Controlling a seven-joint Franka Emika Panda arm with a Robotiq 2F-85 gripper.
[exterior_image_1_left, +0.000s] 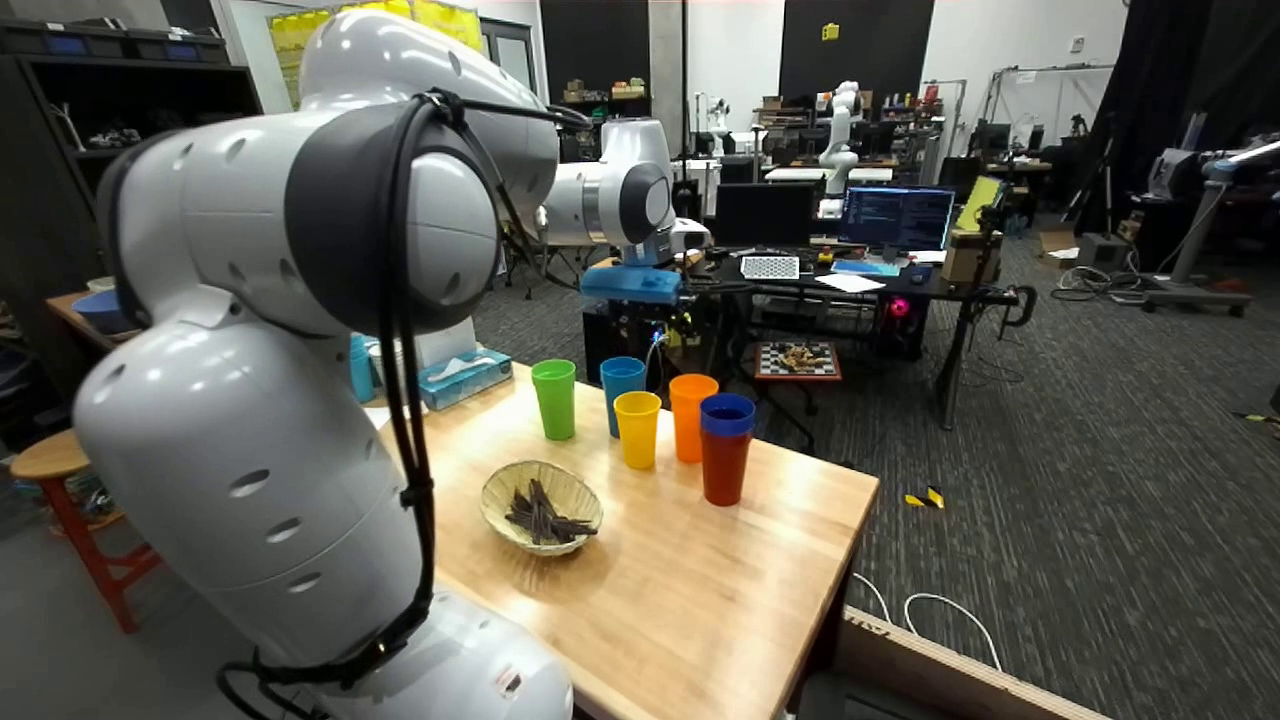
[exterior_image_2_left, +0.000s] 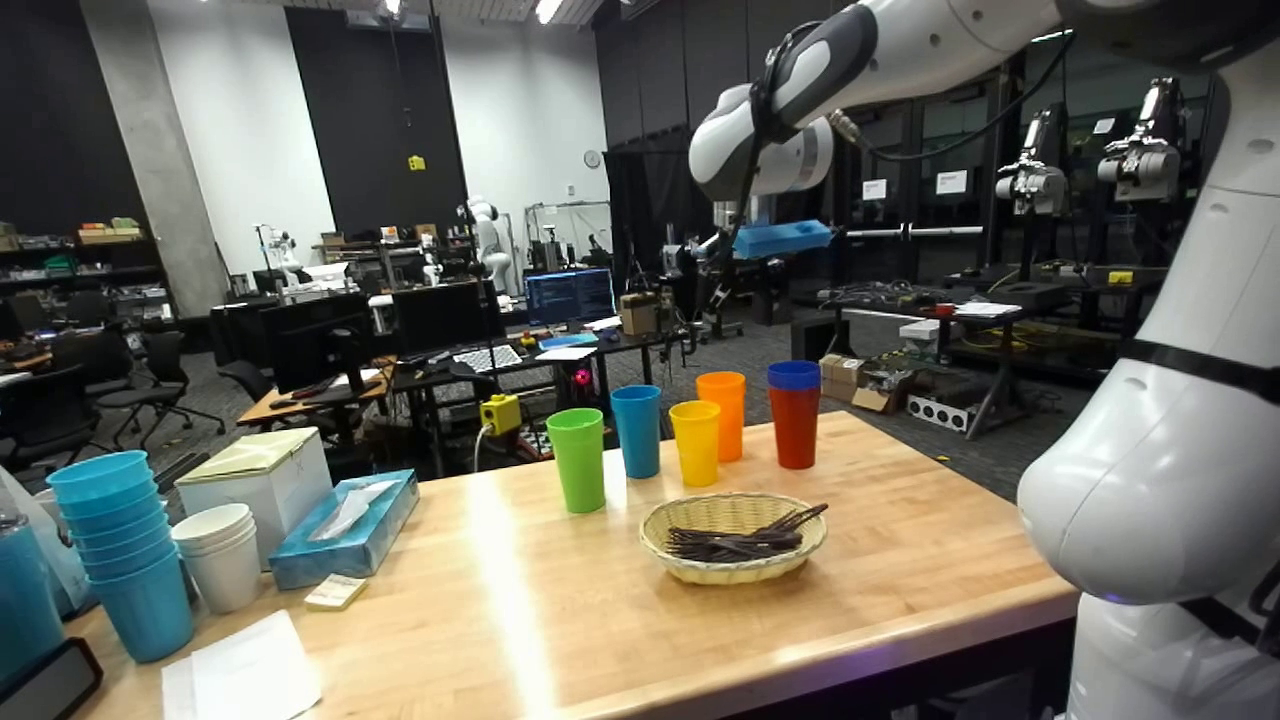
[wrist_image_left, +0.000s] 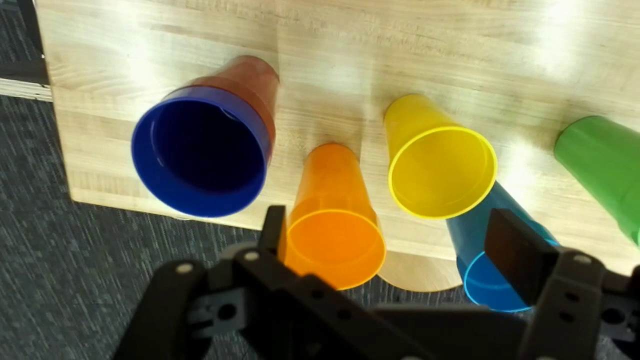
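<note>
Wrist view shows us the jaws spread wide, one at the middle of the frame and one at the lower right. Between them, low in the frame, we look into the mouth of an orange cup (wrist_image_left: 336, 225), its plain orange inside facing us and its lower left partly covered by a jaw. At the lower right, the opposite jaw hides part of a blue cup (wrist_image_left: 472, 235), whose blue interior we glimpse. Just above, a yellow cup (wrist_image_left: 437, 160) overlaps it from our angle and shows a yellow interior down to its floor. A green cup (wrist_image_left: 605, 165) runs off the right edge, so its mouth escapes us there. Toward the upper left, a dark blue cup (wrist_image_left: 200, 155) sits nested in a dark red cup (wrist_image_left: 250, 87), its top band rising above the red.

Both exterior views show us these cups upright on the worktop (exterior_image_2_left: 580, 620), with the jaws above their rims and apart from them. Right of center in an exterior view, a wicker basket (exterior_image_2_left: 730, 572) holds a heap of dark forks (exterior_image_2_left: 740, 543), some poking out over the rim. At the left, a white tissue (exterior_image_2_left: 352, 508) stands out of a blue tissue box (exterior_image_2_left: 365, 540); near it we see white paper cups (exterior_image_2_left: 220, 565) stacked together, and beside these a taller stack of light blue cups (exterior_image_2_left: 128, 555).
</note>
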